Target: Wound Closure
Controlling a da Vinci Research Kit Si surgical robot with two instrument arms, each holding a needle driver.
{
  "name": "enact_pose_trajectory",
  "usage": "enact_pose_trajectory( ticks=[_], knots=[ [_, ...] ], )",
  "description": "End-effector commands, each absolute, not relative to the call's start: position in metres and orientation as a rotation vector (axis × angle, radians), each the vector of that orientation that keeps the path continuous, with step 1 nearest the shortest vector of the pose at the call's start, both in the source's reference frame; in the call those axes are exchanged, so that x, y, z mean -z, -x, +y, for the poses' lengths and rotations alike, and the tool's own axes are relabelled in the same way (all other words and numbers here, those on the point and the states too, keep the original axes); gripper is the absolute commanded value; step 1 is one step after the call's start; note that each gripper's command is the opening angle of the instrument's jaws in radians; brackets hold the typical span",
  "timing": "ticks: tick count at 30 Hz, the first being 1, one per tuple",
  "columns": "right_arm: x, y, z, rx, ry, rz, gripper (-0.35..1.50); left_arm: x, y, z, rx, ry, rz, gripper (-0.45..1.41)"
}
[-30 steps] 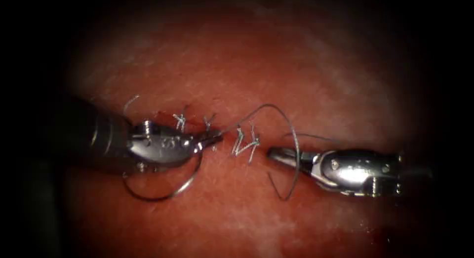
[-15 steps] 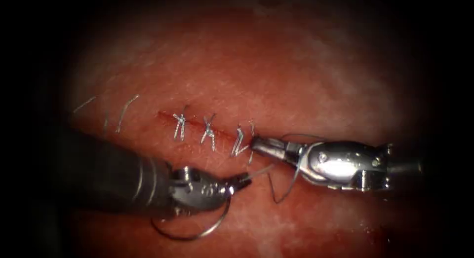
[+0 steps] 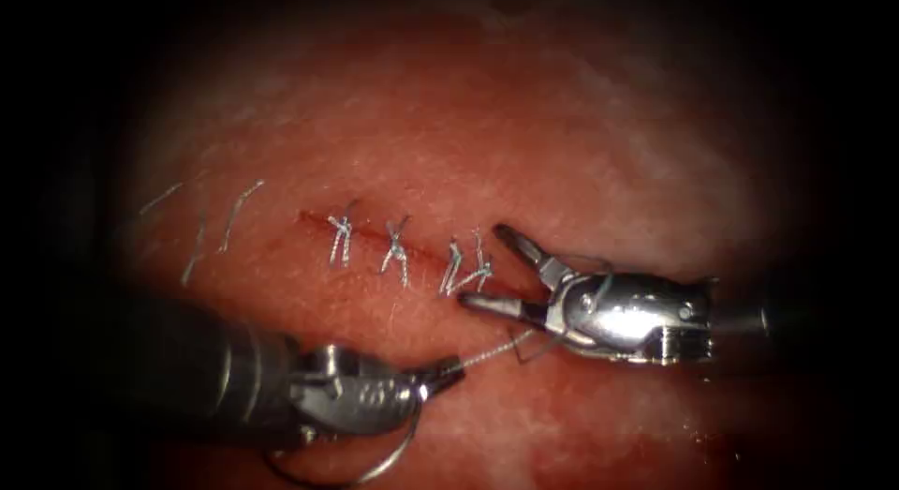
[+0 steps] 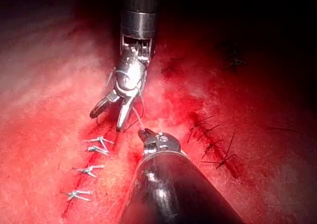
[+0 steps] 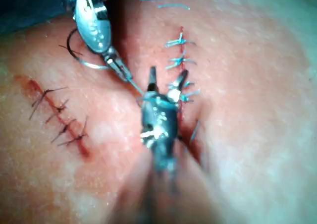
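Thread (image 3: 487, 354) is clamped in the left claw (image 3: 449, 366) and looped loosely around the right one, below the cut (image 3: 375, 242), apparently to tie a knot. The needle (image 3: 389, 462) curves under that tool, outside the tissue (image 3: 562, 125). The right claw (image 3: 492, 270) is spread apart beside the last stitch (image 3: 464, 270), empty.

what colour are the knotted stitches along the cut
Pale silvery white stitches against the red tissue, clearest in the endoscope view.
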State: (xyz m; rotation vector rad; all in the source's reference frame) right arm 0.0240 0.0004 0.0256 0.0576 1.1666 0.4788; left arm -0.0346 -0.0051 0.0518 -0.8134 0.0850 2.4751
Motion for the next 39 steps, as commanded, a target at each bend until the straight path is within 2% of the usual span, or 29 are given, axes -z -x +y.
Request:
enact_pose_trajectory(
  ticks=[1,9,22,39],
  knots=[
    [-0.026,-0.0249,-0.001,-0.475,-0.068,1.163,0.96,-0.052,0.0350,-0.006,-2.475,0.820,0.093,-0.45],
    [-0.026,-0.0252,-0.002,-0.437,-0.105,1.151,0.95,-0.049,0.0344,-0.002,-2.525,0.784,0.230,-0.45],
    [-0.027,-0.0254,-0.004,-0.365,-0.173,1.147,0.88,-0.053,0.0335,0.002,-2.629,0.755,0.294,-0.45],
    [-0.027,-0.0258,-0.004,-0.310,-0.216,1.230,0.79,-0.060,0.0358,0.004,-2.781,0.768,0.202,-0.45]
  ],
)
